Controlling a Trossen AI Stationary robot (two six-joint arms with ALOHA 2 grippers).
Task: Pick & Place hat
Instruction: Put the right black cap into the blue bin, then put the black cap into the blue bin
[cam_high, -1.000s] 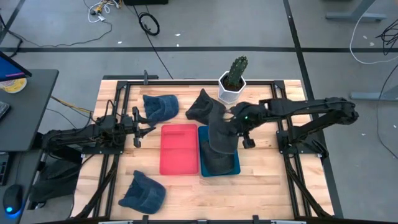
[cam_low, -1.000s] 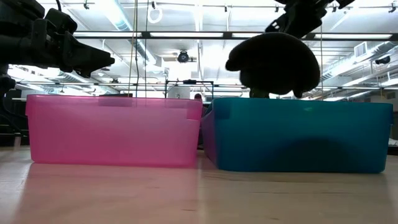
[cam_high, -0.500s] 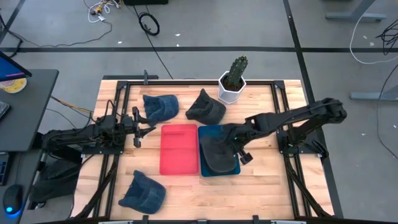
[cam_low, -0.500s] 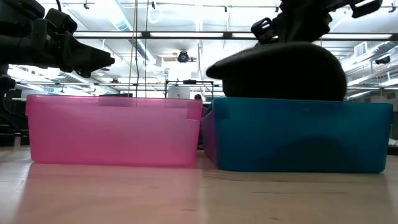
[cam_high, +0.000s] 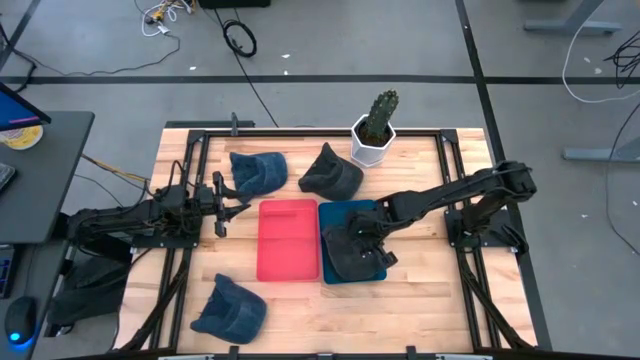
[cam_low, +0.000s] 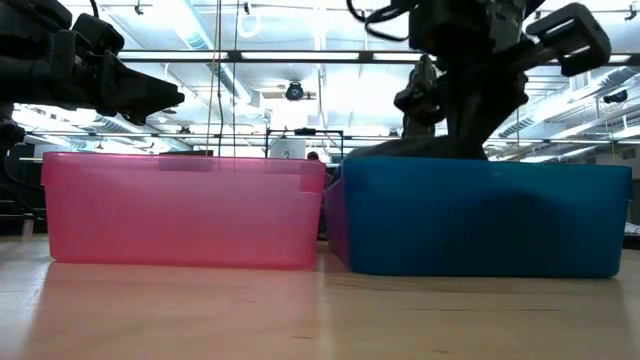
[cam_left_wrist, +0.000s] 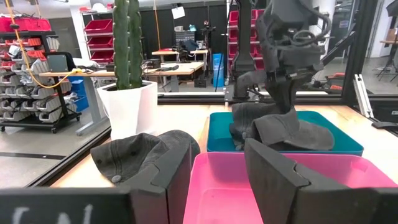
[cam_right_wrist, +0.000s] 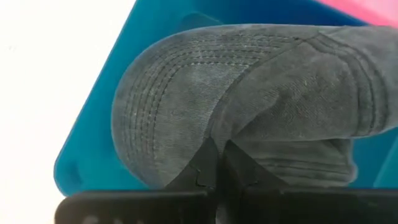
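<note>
You won't find any words or numbers you can read here; pale marks on the left gripper (cam_left_wrist: 211, 171) body may be letters.

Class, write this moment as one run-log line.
right end effector: shut on dark hat | place: teal bin | left end effector: open, waiting beside pink bin

R gripper (cam_high: 355, 240) reaches low w/ fingers pinched together; L gripper (cam_high: 222, 206) hovers, fingers apart.

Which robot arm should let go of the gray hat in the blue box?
The right one. The right gripper is shut on the gray hat down in the blue bin. The left gripper waits open beside the pink bin, touching nothing.
</note>
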